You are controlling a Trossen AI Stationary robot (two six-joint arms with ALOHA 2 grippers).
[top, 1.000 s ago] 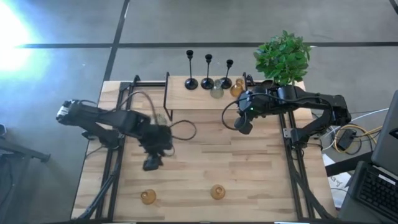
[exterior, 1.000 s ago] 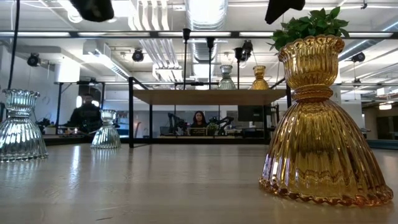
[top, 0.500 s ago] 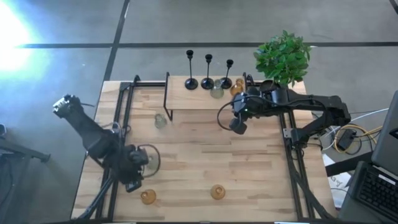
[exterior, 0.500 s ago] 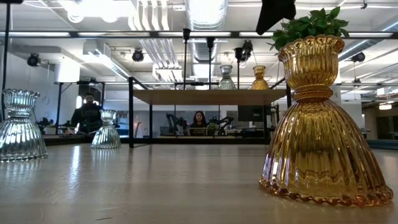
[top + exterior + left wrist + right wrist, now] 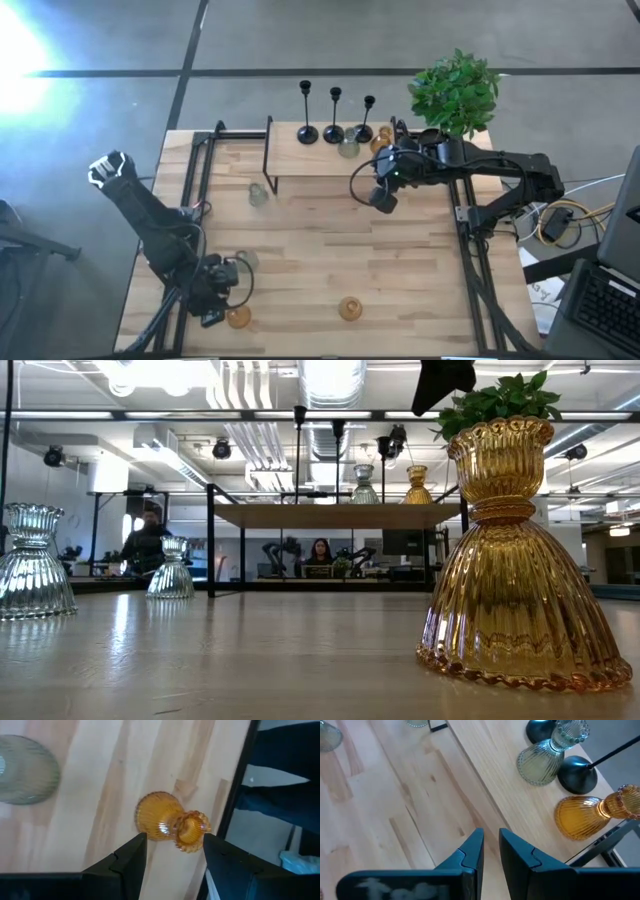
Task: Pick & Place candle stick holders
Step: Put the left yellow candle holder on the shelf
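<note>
Three black candlesticks (image 5: 333, 130) stand on the raised shelf at the far edge, with a pale green glass holder (image 5: 545, 757) and an amber one (image 5: 585, 817) beside them. An amber glass holder (image 5: 167, 820) stands near the table's near left corner. My left gripper (image 5: 174, 844) hovers open over it, one finger on each side, clear of the glass. Two pale holders (image 5: 245, 260) (image 5: 258, 195) and another amber one (image 5: 349, 308) stand on their bases on the table. My right gripper (image 5: 490, 845) hangs shut and holds nothing, near the shelf's right end.
A potted green plant (image 5: 455, 92) stands at the far right corner. Black frame rails (image 5: 195, 190) run along both sides of the table, and one lies close beside the left gripper. Bare wood lies across the table's middle. People sit in the room beyond.
My left gripper has swung from the table's middle toward the near left corner and has come down, rolling as it went. It now stands over the amber holder there. The glass holders have stayed where they were.
</note>
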